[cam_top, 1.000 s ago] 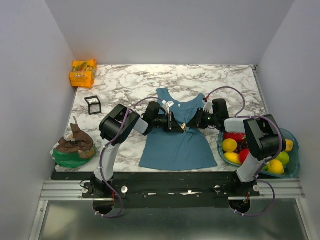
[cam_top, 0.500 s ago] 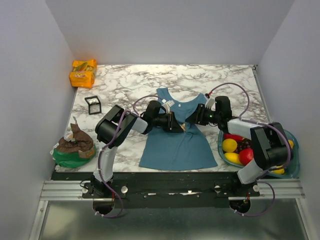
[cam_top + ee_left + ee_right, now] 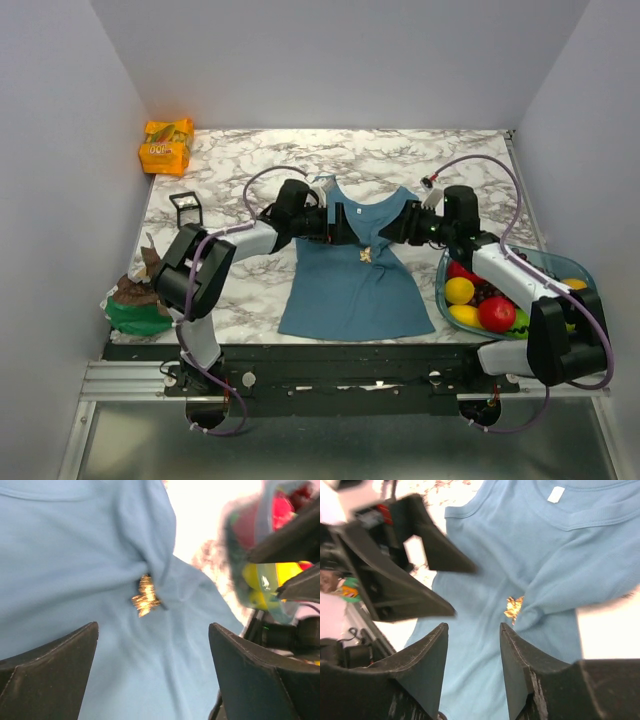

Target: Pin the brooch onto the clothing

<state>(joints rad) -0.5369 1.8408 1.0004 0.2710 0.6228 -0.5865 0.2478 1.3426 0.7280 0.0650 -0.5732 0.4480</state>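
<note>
**A:** Where was the brooch (image 3: 366,254) at this entry?

**B:** It lay on the chest of the clothing (image 3: 345,295), below the scoop neck and between the two arms. The tank top was spread flat on the marble table (image 3: 450,160). In the left wrist view the brooch (image 3: 145,596) sat against a puckered fold of cloth (image 3: 75,570). I could not tell whether the pin had passed through the fabric.

**A:** And the pincers?

**B:** The left gripper (image 3: 152,630) stood wide, with nothing between its fingers. The right gripper (image 3: 473,627) stood at a narrower gap and was also empty. The brooch (image 3: 514,607) was just beyond its tips, and neither gripper touched it.

**A:** Handling notes?

**B:** These are judgements only. The brooch looked tiny, light and rigid, so it would probably skid or tip if nudged. It would be best taken by its petal edges, clear of the pin. The cloth (image 3: 485,580) was soft and limp, and would bunch and drag rather than resist. I would pinch a fold right beside the brooch to brace it.
</note>
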